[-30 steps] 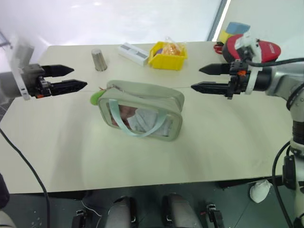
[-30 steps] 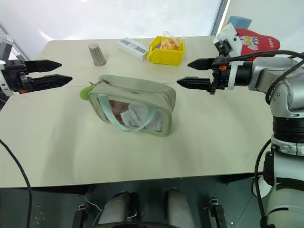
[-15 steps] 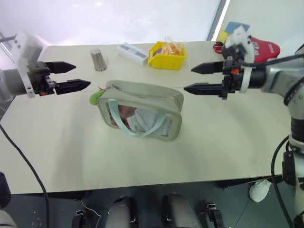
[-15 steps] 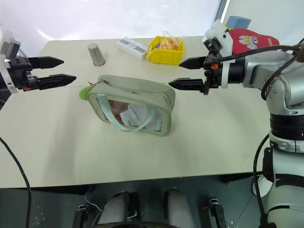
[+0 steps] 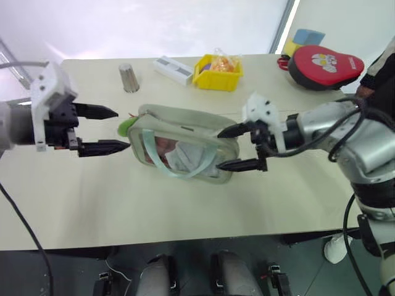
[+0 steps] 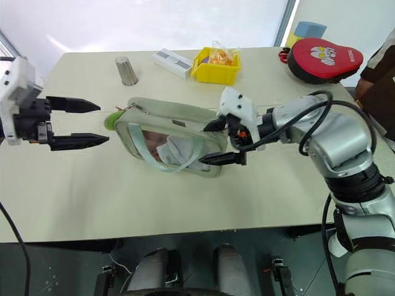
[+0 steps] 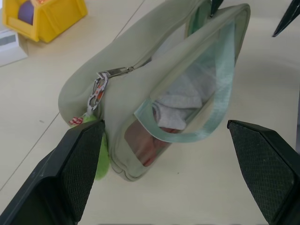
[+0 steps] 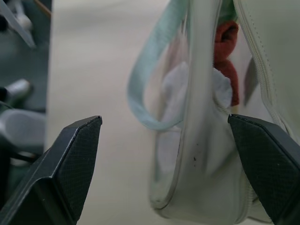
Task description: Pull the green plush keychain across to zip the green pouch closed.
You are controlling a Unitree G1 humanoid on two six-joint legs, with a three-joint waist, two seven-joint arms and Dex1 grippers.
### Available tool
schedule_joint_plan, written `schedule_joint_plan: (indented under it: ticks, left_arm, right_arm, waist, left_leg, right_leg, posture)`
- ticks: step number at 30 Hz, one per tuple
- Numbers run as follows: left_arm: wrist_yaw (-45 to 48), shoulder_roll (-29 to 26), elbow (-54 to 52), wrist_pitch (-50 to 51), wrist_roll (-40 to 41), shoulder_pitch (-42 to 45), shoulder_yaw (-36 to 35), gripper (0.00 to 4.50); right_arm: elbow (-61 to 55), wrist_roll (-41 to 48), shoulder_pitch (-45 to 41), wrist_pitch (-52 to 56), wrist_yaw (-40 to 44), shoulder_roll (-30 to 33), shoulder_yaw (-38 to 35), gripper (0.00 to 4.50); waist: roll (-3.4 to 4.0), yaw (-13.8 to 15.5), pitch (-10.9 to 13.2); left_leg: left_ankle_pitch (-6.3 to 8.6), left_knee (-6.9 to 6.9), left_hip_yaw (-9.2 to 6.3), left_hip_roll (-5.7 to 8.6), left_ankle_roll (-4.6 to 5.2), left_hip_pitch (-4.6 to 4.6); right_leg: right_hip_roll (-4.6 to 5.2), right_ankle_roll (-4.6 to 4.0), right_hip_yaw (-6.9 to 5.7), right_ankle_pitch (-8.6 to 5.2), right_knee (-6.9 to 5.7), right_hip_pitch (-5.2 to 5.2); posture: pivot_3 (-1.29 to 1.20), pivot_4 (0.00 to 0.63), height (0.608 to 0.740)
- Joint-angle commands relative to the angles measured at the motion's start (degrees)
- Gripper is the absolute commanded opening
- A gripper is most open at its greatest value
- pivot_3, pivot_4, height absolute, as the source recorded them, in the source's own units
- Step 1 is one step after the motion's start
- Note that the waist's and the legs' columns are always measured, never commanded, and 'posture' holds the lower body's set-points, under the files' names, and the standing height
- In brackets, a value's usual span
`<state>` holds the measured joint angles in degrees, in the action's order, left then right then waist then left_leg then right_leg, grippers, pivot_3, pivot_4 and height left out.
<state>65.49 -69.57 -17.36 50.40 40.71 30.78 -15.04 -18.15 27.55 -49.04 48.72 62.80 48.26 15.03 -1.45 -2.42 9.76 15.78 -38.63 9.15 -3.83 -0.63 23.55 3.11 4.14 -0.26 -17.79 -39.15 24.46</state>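
I see the green pouch point(image 5: 185, 143) mid-table point(image 5: 92, 197), the green plush keychain point(image 5: 125, 126) at its left end. My left gripper point(image 5: 111, 130) and right gripper point(image 5: 229, 148) flank it, fingers spread wide, holding nothing.

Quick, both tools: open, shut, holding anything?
Left tool: open, empty, beside the keychain.
Right tool: open, holding nothing, fingers either side of the pouch end.

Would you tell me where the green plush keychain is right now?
The green plush keychain hangs at the green pouch's left end, just ahead of the open left gripper.
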Motion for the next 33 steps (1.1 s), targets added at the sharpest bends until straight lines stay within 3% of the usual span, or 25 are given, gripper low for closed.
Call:
schedule_joint_plan:
  ticks: [1, 8, 15, 23, 33]
  left_arm:
    - [-1.1, -0.3, -0.6, -1.9, -0.6, 0.7, -1.5, 4.50]
    - [-2.1, 0.3, 0.7, -3.3, -0.8, 1.1, -0.7, 4.50]
    - [-2.0, 0.4, 1.9, -4.6, -1.7, 1.7, 0.3, 4.50]
    - [-2.1, 0.5, 1.8, -4.8, -2.0, 1.8, 0.5, 4.50]
    - [-2.3, 0.9, 2.1, -5.4, -2.5, 2.5, 1.6, 4.50]
  right_arm:
    - [0.9, -5.8, -0.6, -6.3, -0.8, 0.0, 1.2, 3.96]
    - [4.5, -10.1, -3.5, -12.0, -0.4, -1.3, 0.9, 0.54]
    - [18.3, -20.6, -7.9, -33.3, 1.3, -2.0, 1.8, 0.54]
    - [14.4, -15.6, -2.9, -26.0, 5.0, -4.5, -0.2, 0.54]
    - [10.5, -12.9, -3.4, -15.2, 1.6, -8.0, -2.6, 0.54]
  waist:
    - [0.00, 0.0, 0.0]
    - [0.00, 0.0, 0.0]
    - [0.01, 0.0, 0.0]
    - [0.00, -0.1, 0.0]
    - [0.01, 0.0, 0.0]
  left_leg:
    - [0.00, -0.04, 0.00, 0.00, 0.00, 0.00]
    - [0.00, -0.09, 0.00, -0.01, 0.00, 0.02]
    - [0.01, -0.19, 0.02, 0.00, 0.00, 0.03]
    - [0.01, -0.22, 0.00, -0.08, 0.00, 0.05]
    - [0.01, -0.29, 0.00, -0.08, 0.00, 0.04]
  right_leg:
    - [-0.01, 0.00, 0.00, 0.00, -0.01, -0.01]
    - [-0.02, 0.00, 0.00, 0.00, -0.01, -0.02]
    - [-0.15, -0.01, 0.02, 0.00, -0.04, -0.02]
    - [-0.17, -0.01, 0.05, 0.00, -0.07, -0.03]
    - [-0.21, -0.01, 0.06, 0.00, -0.14, -0.04]
  posture:
    - [0.00, 0.150, 0.740]
    - [0.00, 0.150, 0.740]
    - [0.00, 0.150, 0.740]
    - [0.00, 0.150, 0.740]
    - [0.00, 0.150, 0.740]
